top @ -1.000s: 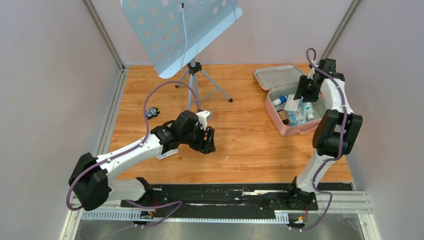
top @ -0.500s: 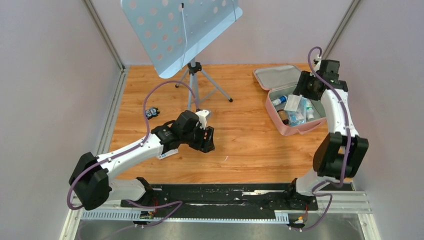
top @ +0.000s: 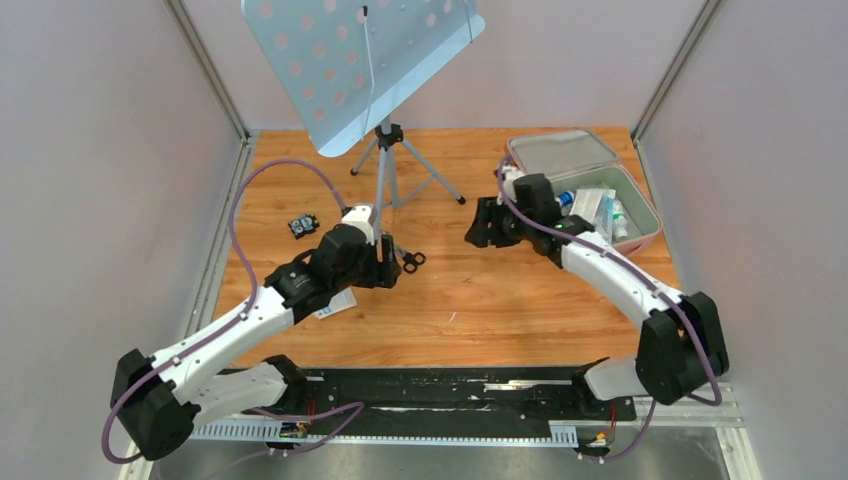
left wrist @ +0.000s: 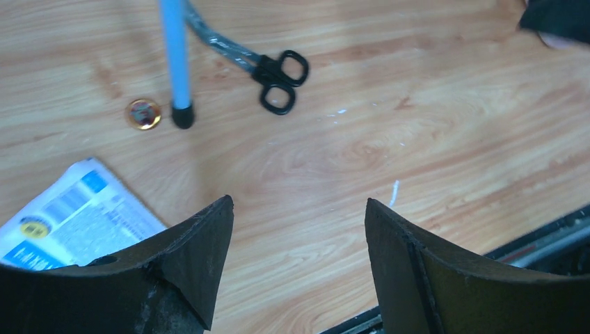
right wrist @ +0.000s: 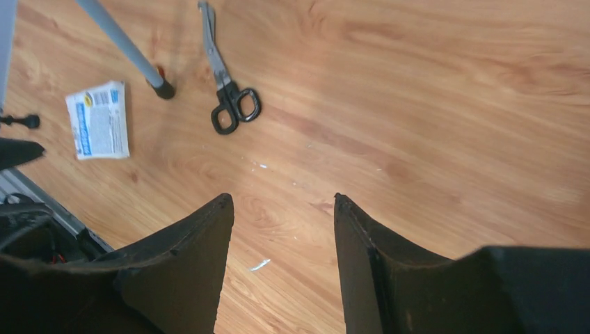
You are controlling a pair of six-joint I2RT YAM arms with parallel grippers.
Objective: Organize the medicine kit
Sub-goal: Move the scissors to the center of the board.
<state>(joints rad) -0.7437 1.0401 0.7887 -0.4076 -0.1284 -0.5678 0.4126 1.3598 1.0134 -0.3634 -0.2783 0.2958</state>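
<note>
From above: two arms reach over one wooden table [top: 500, 300]. One pink medicine kit [top: 560, 155] lies open at the far right corner, holding small bottles and packets too crowded to count. One music stand [top: 355, 60] rises at the back, with one pair of scissors [top: 410, 262] beside its feet and one small dark object [top: 303, 225] to the left. The left gripper [top: 388, 270] hangs well above the table, just left of the scissors; the right gripper [top: 485, 225] bends inward, just left of the kit.

Left wrist: both fingers [left wrist: 202, 243] stand apart, gripping nothing, above one packet [left wrist: 69, 219] and one small round disc [left wrist: 144, 113], possibly a coin.

Right wrist: its fingers [right wrist: 188, 257] also spread over bare wood.
</note>
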